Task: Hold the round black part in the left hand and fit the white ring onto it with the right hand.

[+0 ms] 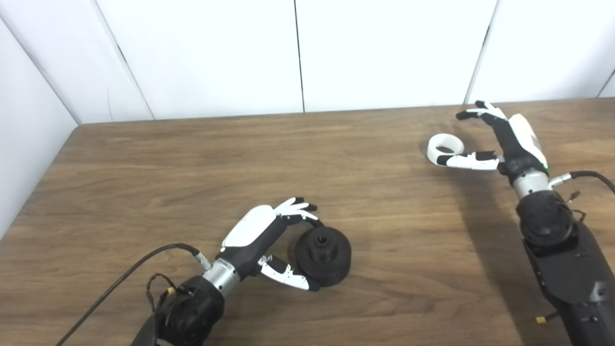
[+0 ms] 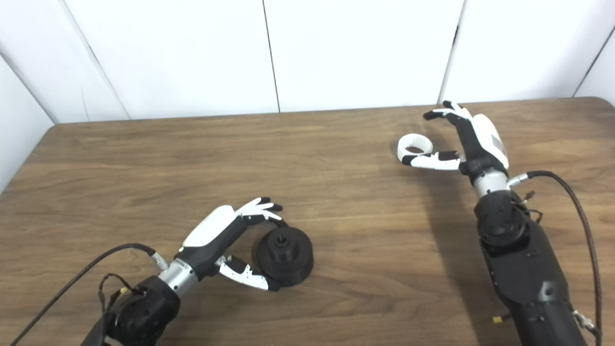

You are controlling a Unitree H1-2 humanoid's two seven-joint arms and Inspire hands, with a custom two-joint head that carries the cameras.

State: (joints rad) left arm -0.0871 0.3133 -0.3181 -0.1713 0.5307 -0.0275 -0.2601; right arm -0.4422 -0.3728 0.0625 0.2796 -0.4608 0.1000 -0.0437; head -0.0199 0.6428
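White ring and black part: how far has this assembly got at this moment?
Early stage. Nothing is fitted yet: the white ring lies on the table, far from the round black part. In hand: the left hand is curled around the black part, which seems to rest on the table; the right hand is open beside the ring, thumb at its edge. Left: grasp and lift both, then fit the ring on.

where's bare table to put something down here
The wooden table is bare across its middle, between the round black part and the white ring, and along the far left. It is crowded at the left hand around the black part, and where the right hand brackets the ring.
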